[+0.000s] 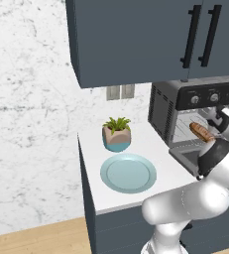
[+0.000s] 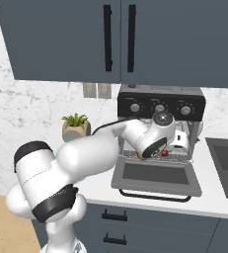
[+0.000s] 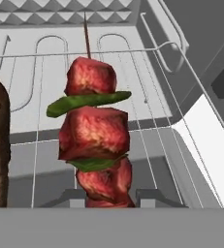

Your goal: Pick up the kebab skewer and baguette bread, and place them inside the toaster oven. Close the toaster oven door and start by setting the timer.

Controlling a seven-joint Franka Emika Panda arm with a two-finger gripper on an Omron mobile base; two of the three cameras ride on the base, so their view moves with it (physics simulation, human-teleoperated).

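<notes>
End effector gripping kebab skewer inside toaster oven; baguette bread alongside.

one toaster oven, one kebab skewer, one baguette bread, one plate, one potted plant.

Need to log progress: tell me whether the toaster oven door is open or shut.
Open. The toaster oven door lies dropped flat in front of the toaster oven, handle toward the robot, and the baguette bread shows on the rack inside.
</notes>
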